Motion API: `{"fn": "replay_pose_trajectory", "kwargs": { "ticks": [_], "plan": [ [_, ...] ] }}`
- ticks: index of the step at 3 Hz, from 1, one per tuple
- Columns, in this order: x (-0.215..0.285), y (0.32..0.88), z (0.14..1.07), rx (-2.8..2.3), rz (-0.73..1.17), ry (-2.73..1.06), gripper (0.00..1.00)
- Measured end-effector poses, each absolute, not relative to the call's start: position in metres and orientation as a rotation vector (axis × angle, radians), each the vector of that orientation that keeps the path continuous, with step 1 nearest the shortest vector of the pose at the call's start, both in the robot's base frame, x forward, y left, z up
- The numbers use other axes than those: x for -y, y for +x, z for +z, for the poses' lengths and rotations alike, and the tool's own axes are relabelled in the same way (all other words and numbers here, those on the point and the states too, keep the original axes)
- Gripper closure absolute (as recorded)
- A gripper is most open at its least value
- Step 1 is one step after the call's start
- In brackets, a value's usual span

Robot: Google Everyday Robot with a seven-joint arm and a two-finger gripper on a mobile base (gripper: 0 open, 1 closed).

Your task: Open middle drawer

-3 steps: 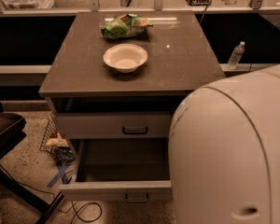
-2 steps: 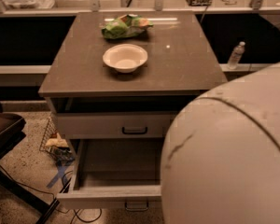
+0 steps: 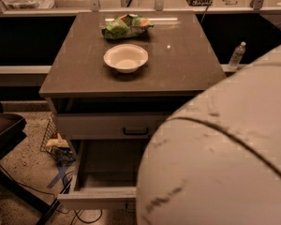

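Likely an office or lab corner: speckled floor (image 3: 28, 159), loose cables (image 3: 86, 215), drawer cabinet (image 3: 178, 74). Hidden behind white arm shell (image 3: 225, 163), the gripper.

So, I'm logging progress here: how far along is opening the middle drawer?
Done, it seems: the middle drawer is pulled well out beneath the top drawer, its inside showing. In hand: nothing visible; the claw is out of view, with the arm's white shell filling the right. Left: likely nothing.

Dim warm light, glare on tabletop (image 3: 178, 64) (from above), blurred arm shell (image 3: 225, 149) hiding pincer
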State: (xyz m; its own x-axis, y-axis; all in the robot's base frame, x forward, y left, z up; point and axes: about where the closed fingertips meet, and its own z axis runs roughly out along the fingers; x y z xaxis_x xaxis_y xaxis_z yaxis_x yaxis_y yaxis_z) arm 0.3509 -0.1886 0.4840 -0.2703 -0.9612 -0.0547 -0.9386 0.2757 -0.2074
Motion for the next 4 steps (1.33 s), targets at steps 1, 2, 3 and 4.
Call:
{"fn": "replay_pose_trajectory", "kwargs": {
  "ticks": [1, 2, 3, 4],
  "plan": [
    [0.18, 0.369, 0.487, -2.314, -0.204, -1.779, 0.59],
    [0.171, 0.402, 0.496, -2.206, -0.195, -1.807, 0.36],
    [0.173, 0.427, 0.497, -2.144, -0.156, -1.87, 0.12],
    [0.18, 0.439, 0.472, -2.138, -0.076, -1.938, 0.08]
  ]
}}
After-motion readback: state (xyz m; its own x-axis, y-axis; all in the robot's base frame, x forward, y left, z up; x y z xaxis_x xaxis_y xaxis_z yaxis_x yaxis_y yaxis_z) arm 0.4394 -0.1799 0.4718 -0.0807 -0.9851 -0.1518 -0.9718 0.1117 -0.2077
